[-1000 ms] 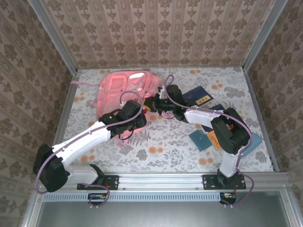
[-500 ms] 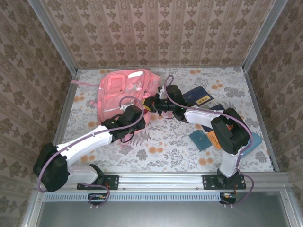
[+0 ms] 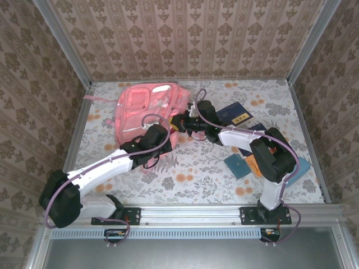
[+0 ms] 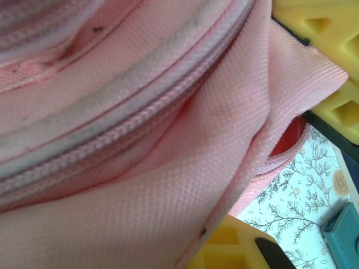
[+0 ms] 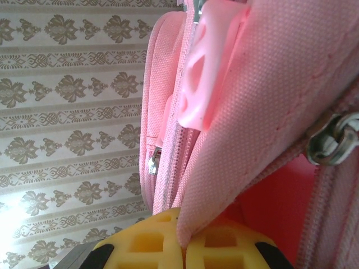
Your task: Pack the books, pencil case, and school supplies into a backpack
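Note:
The salmon-pink backpack (image 3: 143,106) lies at the back left of the table. My left gripper (image 3: 165,134) is at its near right edge and my right gripper (image 3: 178,124) meets it from the right. In the right wrist view the right gripper (image 5: 182,238) is shut on a flap of the backpack (image 5: 269,84), pinched between its yellow fingers (image 5: 148,244). In the left wrist view pink backpack (image 4: 140,168) cloth drapes over the left gripper (image 4: 202,252), which is shut on it; one yellow finger (image 4: 241,246) shows. The navy book (image 3: 238,116), teal book (image 3: 237,166), orange book (image 3: 253,166) and light blue pencil case (image 3: 303,168) lie to the right.
Patterned walls and metal rails (image 3: 78,129) enclose the floral table (image 3: 196,168). A metal zipper pull (image 5: 331,140) hangs by the held flap. The other gripper's yellow finger (image 4: 320,33) sits close at the upper right of the left wrist view.
The left arm's wrist has shifted slightly toward the near left at the backpack's edge. The right arm and the books have not moved.

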Available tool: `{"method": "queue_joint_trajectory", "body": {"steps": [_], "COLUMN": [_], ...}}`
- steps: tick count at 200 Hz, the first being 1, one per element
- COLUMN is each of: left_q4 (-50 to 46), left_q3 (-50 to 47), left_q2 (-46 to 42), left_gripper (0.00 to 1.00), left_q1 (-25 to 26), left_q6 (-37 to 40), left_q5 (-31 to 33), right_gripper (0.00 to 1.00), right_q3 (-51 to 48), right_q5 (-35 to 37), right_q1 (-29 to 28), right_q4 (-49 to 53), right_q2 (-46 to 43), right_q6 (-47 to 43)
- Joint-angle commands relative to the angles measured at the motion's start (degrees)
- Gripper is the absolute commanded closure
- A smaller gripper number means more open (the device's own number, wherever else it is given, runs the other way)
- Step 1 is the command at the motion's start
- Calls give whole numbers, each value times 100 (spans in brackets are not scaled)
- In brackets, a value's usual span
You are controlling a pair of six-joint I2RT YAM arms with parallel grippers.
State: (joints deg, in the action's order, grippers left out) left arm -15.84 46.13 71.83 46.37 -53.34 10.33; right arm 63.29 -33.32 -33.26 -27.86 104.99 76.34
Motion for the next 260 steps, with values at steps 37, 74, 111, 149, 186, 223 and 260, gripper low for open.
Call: {"method": "queue_joint_trajectory", "body": {"steps": [37,74,111,149,186,223,260], "left_q4": [-809,-927,-593,-96,121,133,185], "left_q3": [-76,-260,-135,223,509,682,733], "left_q2": [-490,-798,-638,-243,141,461,646], "left_gripper": [100,100,100,100,100,100,100], "left_q1": [-218,-466,-533,-492,-393,-214,-148], "left_q6": [68,162,683,1216,1511,1690,1731], "left_q5": [269,186,-278,-919,-1163,-1069,-1068], "right_gripper": [99,99,90,50,45,45,47], "right_q3": [-73,-211,-179,-516,-758,-265,-68], "right_q5": [162,269,126,70,468,1578,1488], "right_q1": [433,830,852,761,719,545,180], "right_q4": [-52,-63,-107,116,1681,4146,4135], "right_q2": [-345,-366,-269,-483,-1118,-1640,-1438], "right_q6": [-401,-516,-410,-47,-252,-890,-451]}}
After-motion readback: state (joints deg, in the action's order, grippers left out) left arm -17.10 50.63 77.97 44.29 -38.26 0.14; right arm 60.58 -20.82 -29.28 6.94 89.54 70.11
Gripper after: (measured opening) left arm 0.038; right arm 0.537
